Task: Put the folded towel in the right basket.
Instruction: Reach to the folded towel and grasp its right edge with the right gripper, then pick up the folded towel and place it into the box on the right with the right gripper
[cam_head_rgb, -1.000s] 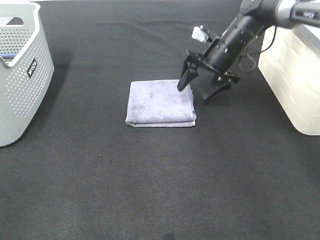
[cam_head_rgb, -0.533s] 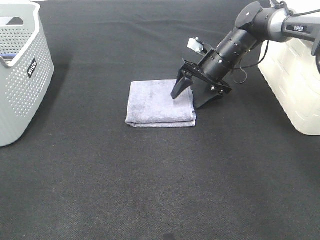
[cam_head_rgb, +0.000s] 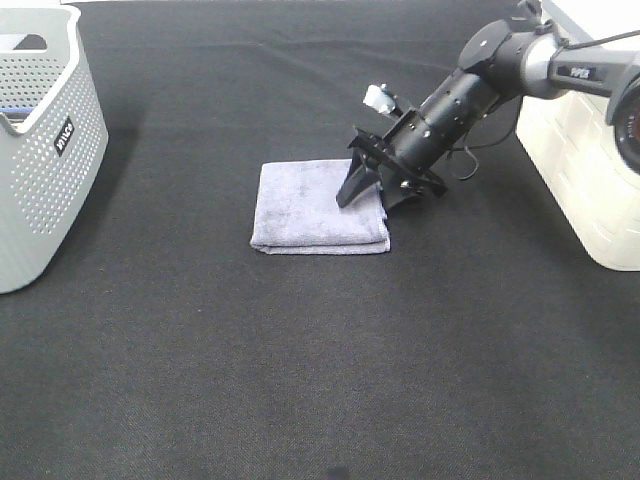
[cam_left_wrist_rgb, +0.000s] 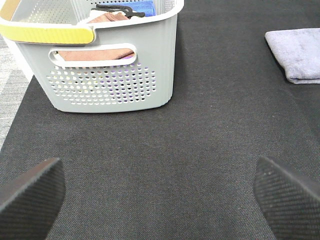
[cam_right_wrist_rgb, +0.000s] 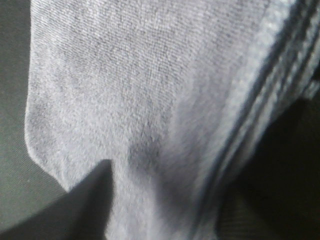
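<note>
The folded grey-lilac towel (cam_head_rgb: 310, 205) lies flat on the black cloth in the middle of the exterior view. My right gripper (cam_head_rgb: 372, 195) is open and low at the towel's right edge, one finger on top of the towel and the other just off its right side. The right wrist view is filled by the towel (cam_right_wrist_rgb: 150, 100), with a dark fingertip (cam_right_wrist_rgb: 92, 200) over it. The cream right basket (cam_head_rgb: 590, 170) stands at the right edge. My left gripper (cam_left_wrist_rgb: 160, 200) is open and empty; the towel (cam_left_wrist_rgb: 297, 47) shows far from it.
A grey perforated basket (cam_head_rgb: 40, 150) stands at the left edge; the left wrist view shows it (cam_left_wrist_rgb: 110, 65) holding folded cloths. The black cloth (cam_head_rgb: 320, 380) covers the table.
My right gripper has come down and to the left, from above the towel's back right corner to its right edge, with one finger now on top of the towel. The towel has not moved.
</note>
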